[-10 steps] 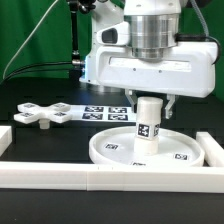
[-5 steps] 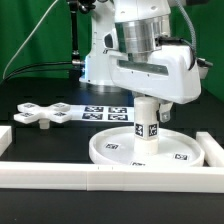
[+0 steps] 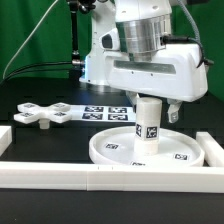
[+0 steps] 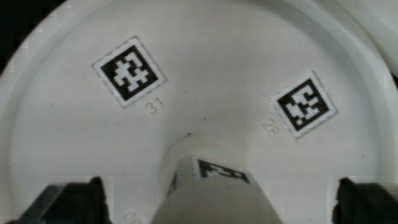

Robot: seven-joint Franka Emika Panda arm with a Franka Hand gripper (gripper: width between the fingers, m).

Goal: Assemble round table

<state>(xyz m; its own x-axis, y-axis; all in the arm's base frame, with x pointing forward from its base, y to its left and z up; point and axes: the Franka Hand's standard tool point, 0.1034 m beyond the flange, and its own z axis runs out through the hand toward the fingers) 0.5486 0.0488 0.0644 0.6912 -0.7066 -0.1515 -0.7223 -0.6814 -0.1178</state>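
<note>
The large rimmed round disc (image 3: 115, 150) lies on the black table, and the short thick cylinder post (image 3: 148, 128) stands upright at its middle. My gripper (image 3: 152, 103) hangs straight over the post's top, with a finger on each side. In the wrist view the gripper (image 4: 222, 205) is open. Its dark fingertips (image 4: 80, 203) stand clear of the post (image 4: 222, 185), with bare disc (image 4: 214, 90) showing in the gaps. The four-armed cross piece (image 3: 35, 114) lies flat at the exterior view's left, well away from the gripper.
The marker board (image 3: 100, 112) lies behind the disc. White border bars run along the front (image 3: 100, 178), the exterior view's left (image 3: 4, 136) and the exterior view's right (image 3: 214, 150). A green backdrop and cables stand behind the arm.
My hand has turned about its vertical axis over the post, and its body now sits skewed in the exterior view. The post has turned in place; the disc and cross piece have not moved.
</note>
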